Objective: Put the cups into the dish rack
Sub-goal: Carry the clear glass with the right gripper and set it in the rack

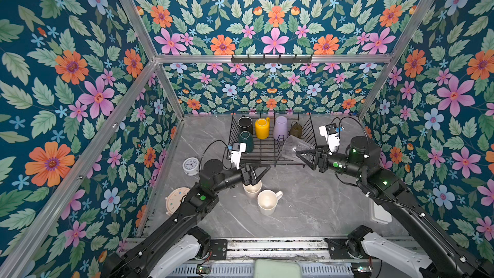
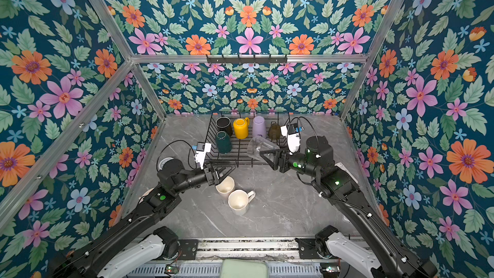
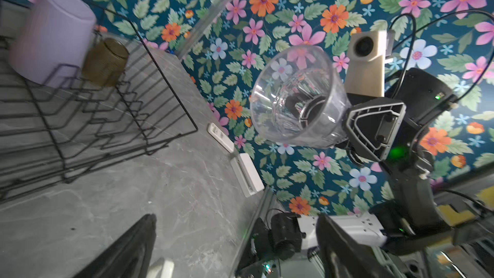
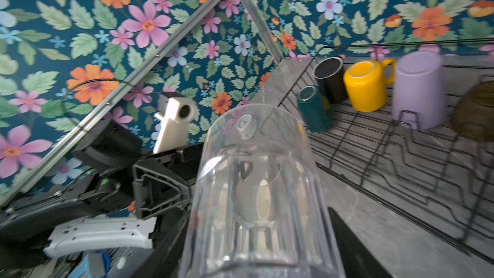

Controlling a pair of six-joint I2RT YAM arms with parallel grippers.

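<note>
Clamped on clear glass (image 1: 294,147) with right gripper (image 1: 304,159), rack (image 1: 310,127) just ahead; spread wide with left gripper (image 1: 260,176), pale mug (image 1: 252,190) directly beneath.

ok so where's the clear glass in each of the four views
In a top view: clear glass tilted at the dish rack's right front corner, held by the right gripper.
In a top view: clear glass at that same corner.
Left wrist: mid-frame, mouth toward the camera.
Right wrist: fills the foreground.
Shared landmark: lilac tumbler.
</note>
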